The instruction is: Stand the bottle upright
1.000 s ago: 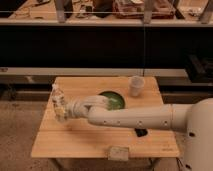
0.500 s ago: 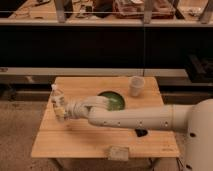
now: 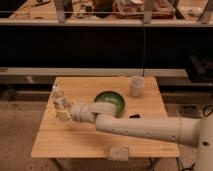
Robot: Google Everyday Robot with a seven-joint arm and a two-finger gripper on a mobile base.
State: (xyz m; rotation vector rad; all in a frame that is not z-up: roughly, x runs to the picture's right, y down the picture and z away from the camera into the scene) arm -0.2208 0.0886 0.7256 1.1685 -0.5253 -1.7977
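The bottle point(image 3: 59, 98) is near the left edge of the wooden table point(image 3: 90, 142), a bit closer to the far-left corner than the near one, and it reads as roughly upright w/ its small cap on top. The gripper point(image 3: 62, 111) is right at it, low on the body, arm reaching in from the right side across the middle of the table. The jaws are shut; whether they hold a thin part of the bottle: cannot tell, the tip merges w/ the bottle's lower half. Handling, as a judgement: small plastic bottle, prob. light and fairly stiff, smooth and a bit slippery; narrow base and tall shape so it tips easily if nudged on release. Best hold looks like mid-body or just below, across the width, not at the cap; squeeze gently since thin plastic may give. Vs the earlier frames: basically no change, bottle sits at the same spot by the left edge, arm in the same pose, maybe a hair of settling only. Green bowl point(image 3: 110, 102) is mid-table, white cup point(image 3: 136, 85) near the far-right corner, small dark object point(image 3: 134, 116) right of the bowl, flat pale item point(image 3: 118, 151) at the near edge; all well apart from the bottle.
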